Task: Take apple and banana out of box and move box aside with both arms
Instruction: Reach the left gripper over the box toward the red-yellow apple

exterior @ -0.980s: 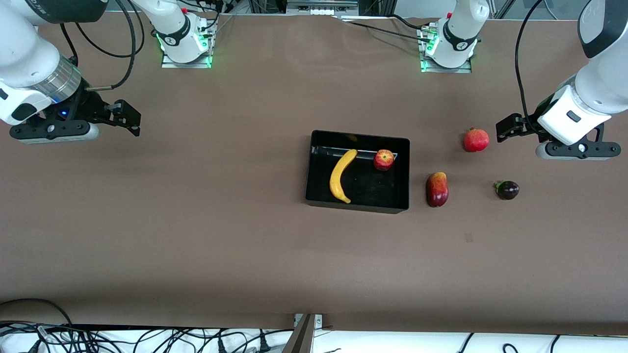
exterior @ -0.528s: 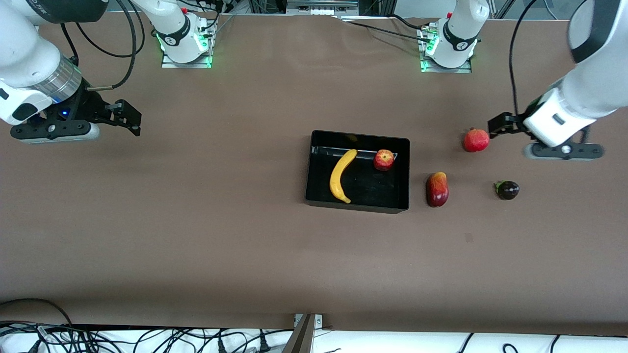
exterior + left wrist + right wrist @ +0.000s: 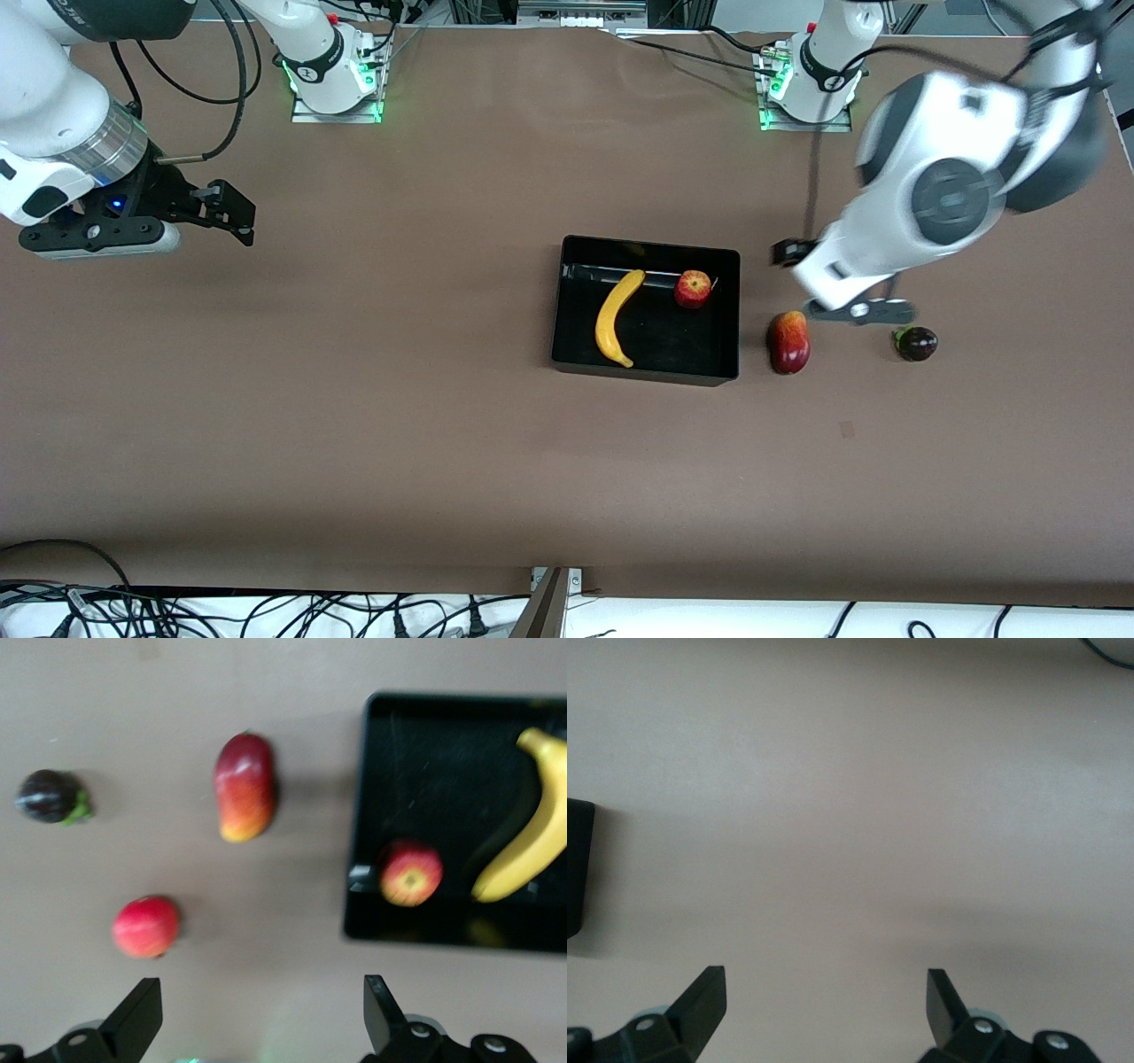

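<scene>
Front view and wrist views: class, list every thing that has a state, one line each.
Black rectangular plastic bin: upright, holding two fruits.
Long yellow banana: lying in bin.
Small red apple: in bin.
Left tool: open, empty.
Right tool: open, empty, waiting.

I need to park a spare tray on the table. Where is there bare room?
Bare table lies between the right pincer and the box, and nearer the front camera than the box. Crowded: the left pincer hovers over mango, pomegranate, dark fruit.
</scene>
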### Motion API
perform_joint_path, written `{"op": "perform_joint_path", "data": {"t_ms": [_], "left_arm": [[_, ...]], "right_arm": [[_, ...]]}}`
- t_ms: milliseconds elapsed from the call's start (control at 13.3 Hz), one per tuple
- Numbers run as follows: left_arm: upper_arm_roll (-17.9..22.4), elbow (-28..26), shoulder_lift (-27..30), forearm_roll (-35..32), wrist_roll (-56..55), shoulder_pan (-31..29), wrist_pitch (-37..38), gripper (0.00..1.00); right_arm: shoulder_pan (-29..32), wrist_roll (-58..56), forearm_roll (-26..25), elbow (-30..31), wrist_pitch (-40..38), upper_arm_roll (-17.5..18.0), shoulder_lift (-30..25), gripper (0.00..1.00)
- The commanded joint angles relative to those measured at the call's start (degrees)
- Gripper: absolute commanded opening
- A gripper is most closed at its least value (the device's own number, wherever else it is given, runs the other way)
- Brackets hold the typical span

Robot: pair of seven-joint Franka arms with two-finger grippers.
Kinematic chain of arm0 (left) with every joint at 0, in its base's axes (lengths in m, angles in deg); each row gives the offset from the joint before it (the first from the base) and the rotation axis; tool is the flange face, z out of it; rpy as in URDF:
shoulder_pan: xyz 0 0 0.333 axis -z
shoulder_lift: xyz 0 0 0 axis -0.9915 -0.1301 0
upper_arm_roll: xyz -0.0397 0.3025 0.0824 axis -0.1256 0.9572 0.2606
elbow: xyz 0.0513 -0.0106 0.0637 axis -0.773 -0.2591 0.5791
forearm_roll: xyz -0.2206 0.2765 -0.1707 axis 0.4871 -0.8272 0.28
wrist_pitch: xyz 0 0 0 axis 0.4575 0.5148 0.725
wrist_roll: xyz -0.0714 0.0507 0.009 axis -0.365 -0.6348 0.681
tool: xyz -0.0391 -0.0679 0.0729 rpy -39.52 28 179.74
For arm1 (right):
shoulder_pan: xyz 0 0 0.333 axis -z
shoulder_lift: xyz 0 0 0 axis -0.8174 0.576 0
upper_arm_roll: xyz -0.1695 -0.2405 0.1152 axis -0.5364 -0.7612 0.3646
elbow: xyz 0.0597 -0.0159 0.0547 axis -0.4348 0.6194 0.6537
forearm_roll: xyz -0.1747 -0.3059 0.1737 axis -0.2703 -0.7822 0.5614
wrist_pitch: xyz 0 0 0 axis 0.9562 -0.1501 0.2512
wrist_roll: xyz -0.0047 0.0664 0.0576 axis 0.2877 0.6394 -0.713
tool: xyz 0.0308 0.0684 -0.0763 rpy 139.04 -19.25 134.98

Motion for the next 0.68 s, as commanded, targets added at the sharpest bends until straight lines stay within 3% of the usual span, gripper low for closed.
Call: {"op": "perform_joint_path", "data": {"t_ms": [0,226,603], "left_arm": [[0.4,1.6,-5.3,0.5,-9.5,5.0,-5.3,1.0],[0.6,-2.2,-9.9,-2.5,-23.1,10.9,-12.8,1.0],[0.3,-16.8,-9.7,-4.6,-31.5,11.8,-29.5,1.0]], "right_arm": [[0.0,0.0,0.1,-0.1,-0.2,0.1,-0.5,1.0],[0.0,0.1,0.0,-0.1,-0.1,0.1,-0.5,1.0],[0.0,-0.1,0.0,-0.1,-0.1,-0.1,-0.4,1.0]]}}
